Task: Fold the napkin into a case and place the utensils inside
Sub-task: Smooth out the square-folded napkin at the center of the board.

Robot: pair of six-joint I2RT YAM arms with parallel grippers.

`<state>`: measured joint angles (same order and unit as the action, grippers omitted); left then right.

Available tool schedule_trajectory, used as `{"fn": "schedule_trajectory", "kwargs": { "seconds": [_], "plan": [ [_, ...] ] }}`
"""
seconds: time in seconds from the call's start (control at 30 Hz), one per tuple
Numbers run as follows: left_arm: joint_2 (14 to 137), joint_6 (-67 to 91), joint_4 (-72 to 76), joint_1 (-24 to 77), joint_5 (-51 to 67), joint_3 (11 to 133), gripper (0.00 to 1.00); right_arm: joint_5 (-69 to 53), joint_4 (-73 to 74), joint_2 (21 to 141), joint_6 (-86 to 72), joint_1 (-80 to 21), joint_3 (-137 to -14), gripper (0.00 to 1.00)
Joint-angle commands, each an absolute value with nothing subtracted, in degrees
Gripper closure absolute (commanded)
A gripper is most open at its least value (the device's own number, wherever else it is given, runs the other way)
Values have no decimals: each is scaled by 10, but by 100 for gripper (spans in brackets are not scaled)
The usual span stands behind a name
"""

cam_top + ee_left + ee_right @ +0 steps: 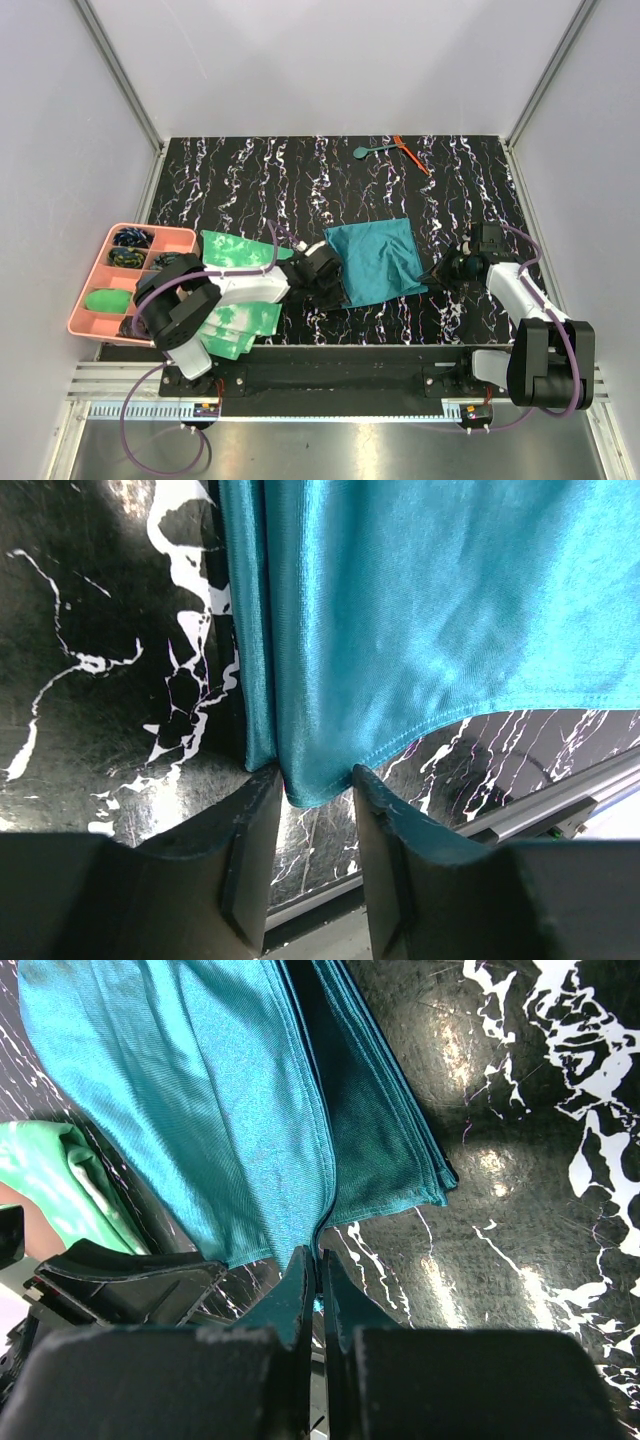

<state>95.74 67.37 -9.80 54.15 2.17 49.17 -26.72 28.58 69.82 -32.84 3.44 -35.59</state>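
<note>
the dark fingers of the left gripper [315, 782] fill the foot of its wrist view, standing apart with the near left corner of the napkin [376, 262] hanging into the gap between them, not yet pinched. across the table the right gripper [318, 1262] has its fingers pressed together at the napkin's near right corner, and a sliver of teal cloth seems to be caught between them, though the seam is too thin in that view to be sure. seen from above, the napkin lies in the middle of the black marbled table, partly folded with a layered strip along its right side, slightly skewed, its near edge running left to right from one gripper to the other. that edge is what the next fold turns on: both arms sit at its ends, the cloth stretching away from them toward the far side, so a lift would likely carry the near edge away from the bases once the left fingers close. no slim case has been formed yet. the utensils, a teal spoon [366, 152] and an orange-red stick [411, 154], wait at the far edge, well apart from the napkin and a little right of centre. a pink tray [82, 292] and tie-dye cloths [235, 252] lie under the left arm.
</note>
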Motion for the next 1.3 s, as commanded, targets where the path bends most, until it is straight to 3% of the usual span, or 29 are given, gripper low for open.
{"fn": "schedule_trajectory", "kwargs": {
  "seconds": [0.0,0.13,0.27,0.4,0.7,0.83,1.03,1.27],
  "plan": [
    [959,684,-94,549,2,511,65,-284,281,691,-318,36,-357,100],
    [969,679,-104,549,1,521,72,-286,281,690,-318,36,-357,100],
    [956,674,-105,550,2,521,93,-289,281,689,-317,36,-359,100],
    [913,662,-105,551,2,513,100,-289,287,680,-315,36,-366,100],
    [836,605,-149,534,21,570,100,-308,316,664,-302,37,-425,100],
    [823,565,-149,474,29,608,100,-296,313,681,-286,36,-482,100],
    [847,476,-83,345,62,682,100,-315,258,846,-279,36,-666,100],
    [950,394,-4,265,144,799,100,-352,238,1020,-279,36,-869,100]
  ]
}}
